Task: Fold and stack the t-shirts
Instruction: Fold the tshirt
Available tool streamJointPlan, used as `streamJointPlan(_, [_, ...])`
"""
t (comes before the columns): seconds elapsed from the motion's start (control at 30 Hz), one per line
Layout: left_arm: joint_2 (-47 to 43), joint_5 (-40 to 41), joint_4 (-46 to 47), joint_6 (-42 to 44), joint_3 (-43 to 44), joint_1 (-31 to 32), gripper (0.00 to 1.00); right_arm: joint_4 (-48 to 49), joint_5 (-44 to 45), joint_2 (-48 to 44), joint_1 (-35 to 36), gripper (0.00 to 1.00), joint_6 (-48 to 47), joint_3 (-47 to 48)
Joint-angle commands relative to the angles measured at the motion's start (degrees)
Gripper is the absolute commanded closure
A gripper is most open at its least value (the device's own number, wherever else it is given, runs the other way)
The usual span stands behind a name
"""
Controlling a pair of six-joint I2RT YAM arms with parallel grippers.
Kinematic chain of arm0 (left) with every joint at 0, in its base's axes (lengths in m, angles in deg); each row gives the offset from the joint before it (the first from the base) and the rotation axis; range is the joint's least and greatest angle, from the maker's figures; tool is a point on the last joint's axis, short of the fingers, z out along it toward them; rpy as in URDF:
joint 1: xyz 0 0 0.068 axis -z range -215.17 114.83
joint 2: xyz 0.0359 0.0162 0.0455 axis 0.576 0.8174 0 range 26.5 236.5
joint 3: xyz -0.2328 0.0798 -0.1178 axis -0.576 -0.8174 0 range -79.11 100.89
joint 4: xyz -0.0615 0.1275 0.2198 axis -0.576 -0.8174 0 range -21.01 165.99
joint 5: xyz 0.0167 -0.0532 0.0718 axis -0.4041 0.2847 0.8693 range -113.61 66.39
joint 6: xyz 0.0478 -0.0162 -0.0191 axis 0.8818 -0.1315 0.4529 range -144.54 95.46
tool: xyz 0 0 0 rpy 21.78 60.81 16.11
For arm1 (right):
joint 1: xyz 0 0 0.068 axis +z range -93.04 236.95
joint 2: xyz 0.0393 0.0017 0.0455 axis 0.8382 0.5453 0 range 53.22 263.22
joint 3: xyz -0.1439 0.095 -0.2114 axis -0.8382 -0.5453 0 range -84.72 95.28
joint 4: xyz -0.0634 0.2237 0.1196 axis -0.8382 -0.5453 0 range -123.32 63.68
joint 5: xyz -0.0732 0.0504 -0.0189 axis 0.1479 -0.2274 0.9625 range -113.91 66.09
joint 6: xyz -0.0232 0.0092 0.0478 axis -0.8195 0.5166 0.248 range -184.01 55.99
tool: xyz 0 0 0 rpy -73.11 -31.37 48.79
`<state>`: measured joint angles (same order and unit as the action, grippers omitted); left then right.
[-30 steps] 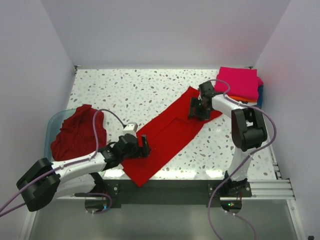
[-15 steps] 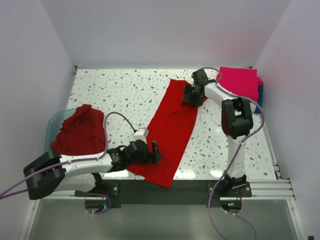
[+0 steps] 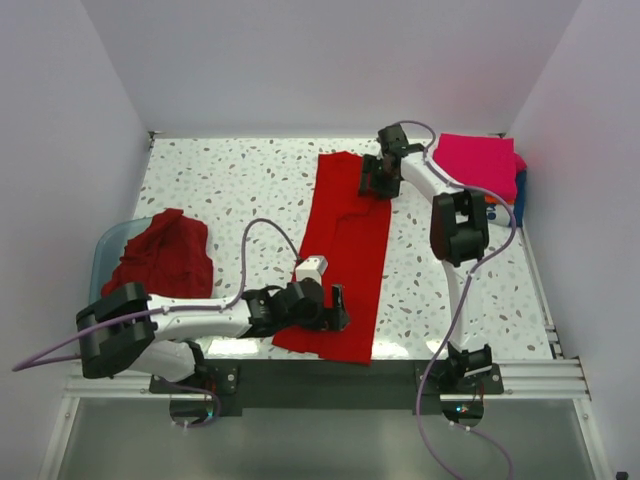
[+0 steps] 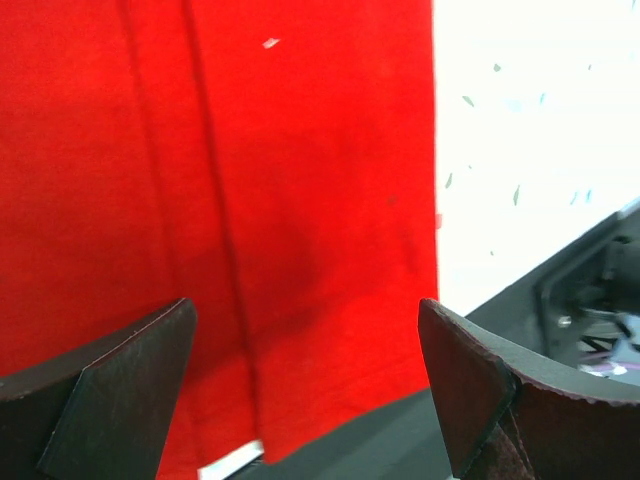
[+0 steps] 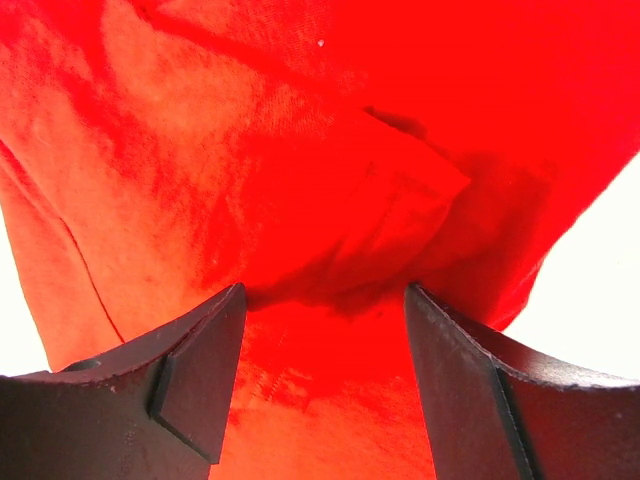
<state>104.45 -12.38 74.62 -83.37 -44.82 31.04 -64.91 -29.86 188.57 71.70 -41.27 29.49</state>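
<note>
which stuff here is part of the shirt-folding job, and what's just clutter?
Job:
red shirt spread on the table
crumpled dark red shirt
folded stack, pink on top

Lying about:
teal tub under the crumpled shirt

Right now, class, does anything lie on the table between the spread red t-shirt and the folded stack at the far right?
Nothing visible does. The table between the red t-shirt and the folded stack is bare. Only the right arm crosses above that gap.
</note>
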Motion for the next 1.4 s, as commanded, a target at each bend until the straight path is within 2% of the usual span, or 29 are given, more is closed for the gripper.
streamJointPlan(0.0, [-2.00, 1.52, -2.93, 0.37, 4.56, 0.41, 0.02, -2.98, 1.04, -4.82, 0.11, 0.31, -1.82, 0.93])
streamJointPlan(0.1, [-4.99, 3.71, -6.19, 1.43, 5.88, 0.41, 0.02, -2.55, 0.16, -11.58, 0.02, 0.31, -2.53, -2.93])
streamJointPlan(0.3, [-6.85, 6.09, -8.74, 0.56, 2.29, 0.67, 0.01, -2.28, -0.55, -24.68, 1.78, 0.30, -3.14, -15.30])
streamJointPlan(0.53, [-6.32, 11.18, -11.03, -0.59, 0.35, 3.30, 0.01, 1.49, 3.31, -34.36, 8.71, 0.30, -1.56, -30.09])
streamJointPlan(0.93, [-9.84, 12.33, -11.38, 0.47, -3.95, 3.83, 0.01, 7.65, 7.80, -36.56, 15.84, 0.30, 3.62, -43.28])
streamJointPlan(1.37, [-7.91, 11.02, -4.10, -0.85, -8.70, 4.01, 0.01, 8.36, 14.22, -29.45, 16.81, 0.30, 3.63, -42.85])
